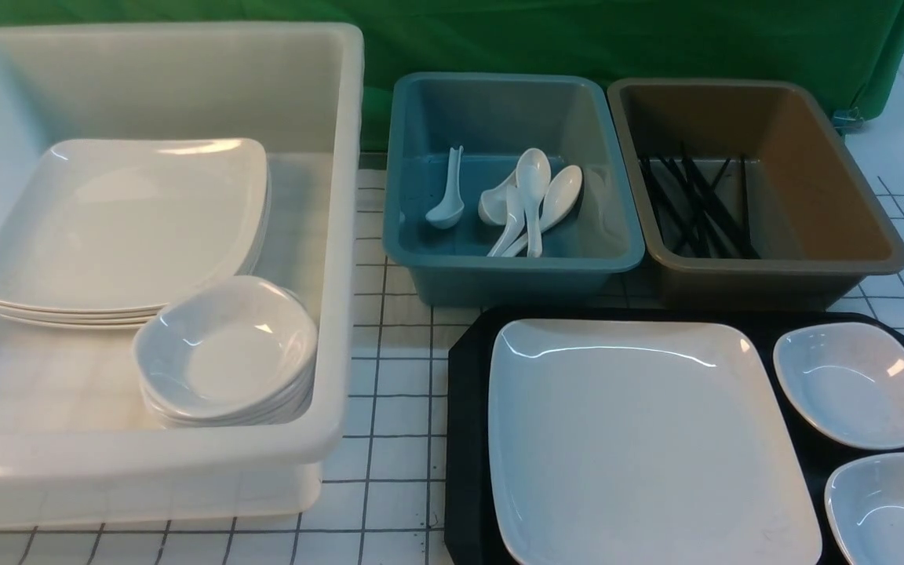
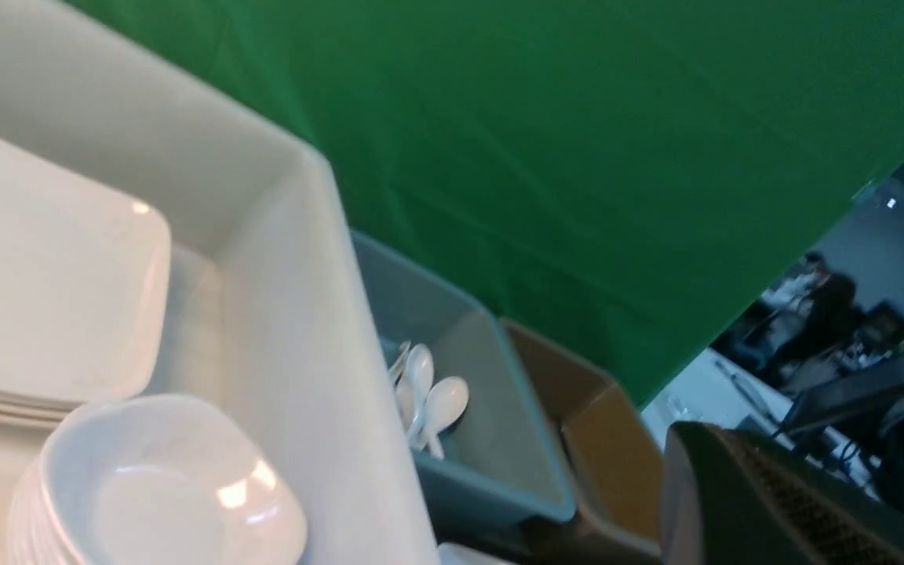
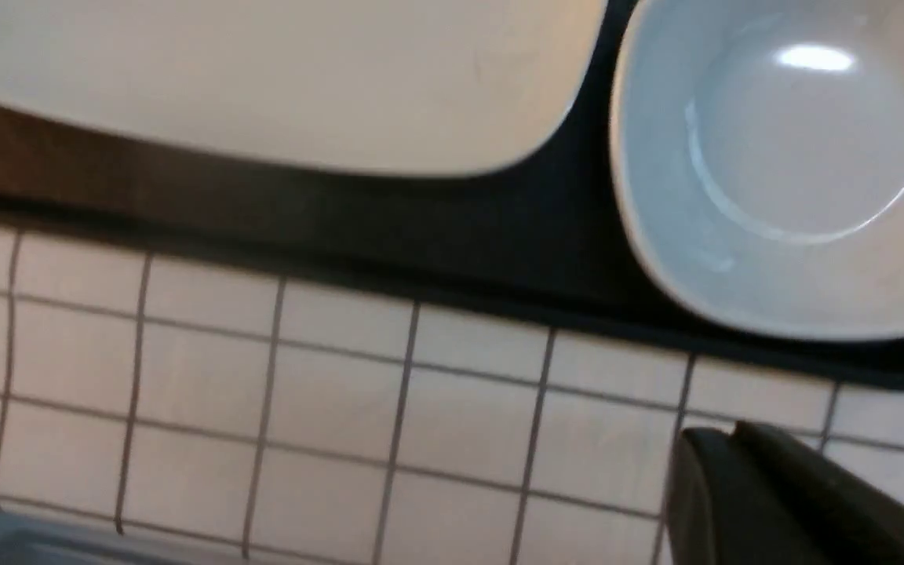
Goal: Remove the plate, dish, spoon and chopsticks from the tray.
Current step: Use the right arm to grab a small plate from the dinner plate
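Right gripper (image 3: 781, 502): only a dark piece shows in its wrist view, over the gridded desk (image 1: 397, 392) just outside the tray's rim. Its jaws are nearly pressed together.
Key relation: the plate and one dish lie just across that rim from the right gripper. The right arm looks the nearer one.
Tray (image 1: 468, 408): black, lower right of the front frame.
Plate (image 1: 640, 439): large, white, flat on the tray's left part.
Near dish (image 1: 895, 506): bottom right corner, on the tray, empty.
Far dish (image 1: 858, 384): just behind it, on the tray, apart from the plate.
Cutlery on tray: none seen, so plate and dishes appear to be what remains.
Left gripper (image 2: 766, 510): pressed together, with nothing seen in it. Its camera looks over the white tub.
White tub (image 1: 342, 235): fills the left of the frame and holds stacked dishes (image 1: 224, 353), then stacked plates (image 1: 122, 227) behind.
Blue tub (image 1: 515, 271): upper centre, holds white spoons (image 1: 530, 200).
Brown tub (image 1: 774, 271): upper right, holds black chopsticks (image 1: 695, 208), long axes running roughly front to back.
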Controlling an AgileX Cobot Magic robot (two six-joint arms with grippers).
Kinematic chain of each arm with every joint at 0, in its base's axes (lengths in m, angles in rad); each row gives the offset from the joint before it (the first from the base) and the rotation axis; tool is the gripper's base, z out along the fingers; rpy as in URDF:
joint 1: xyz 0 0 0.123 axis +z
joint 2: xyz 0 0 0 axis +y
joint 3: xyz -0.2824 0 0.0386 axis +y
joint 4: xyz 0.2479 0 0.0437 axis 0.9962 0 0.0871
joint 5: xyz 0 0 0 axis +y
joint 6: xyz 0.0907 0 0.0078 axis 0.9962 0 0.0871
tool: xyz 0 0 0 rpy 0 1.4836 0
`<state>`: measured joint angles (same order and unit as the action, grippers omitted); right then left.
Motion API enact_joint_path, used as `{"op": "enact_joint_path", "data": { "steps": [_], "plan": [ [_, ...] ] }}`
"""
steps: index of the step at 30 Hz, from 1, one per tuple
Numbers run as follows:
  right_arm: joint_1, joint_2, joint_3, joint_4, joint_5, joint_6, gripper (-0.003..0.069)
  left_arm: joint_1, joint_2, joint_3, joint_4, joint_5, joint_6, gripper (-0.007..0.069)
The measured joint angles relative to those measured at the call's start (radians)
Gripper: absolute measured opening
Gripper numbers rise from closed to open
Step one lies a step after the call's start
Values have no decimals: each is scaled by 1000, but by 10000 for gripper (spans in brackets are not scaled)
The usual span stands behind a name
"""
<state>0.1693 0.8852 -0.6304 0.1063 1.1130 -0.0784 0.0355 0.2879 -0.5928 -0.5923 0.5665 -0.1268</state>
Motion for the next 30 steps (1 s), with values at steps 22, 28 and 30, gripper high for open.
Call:
{"op": "enact_joint_path", "data": {
  "steps": [22, 28, 30],
  "plan": [
    [166, 475, 23, -246, -287, 113, 290, 0, 51, 0, -5, 62, 97, 7],
    [211, 583, 19, -311, -330, 160, 290, 0, 51, 0, -7, 69, 114, 18],
    [211, 594, 17, -313, -333, 163, 291, 0, 51, 0, -7, 69, 116, 19]
  ]
}}
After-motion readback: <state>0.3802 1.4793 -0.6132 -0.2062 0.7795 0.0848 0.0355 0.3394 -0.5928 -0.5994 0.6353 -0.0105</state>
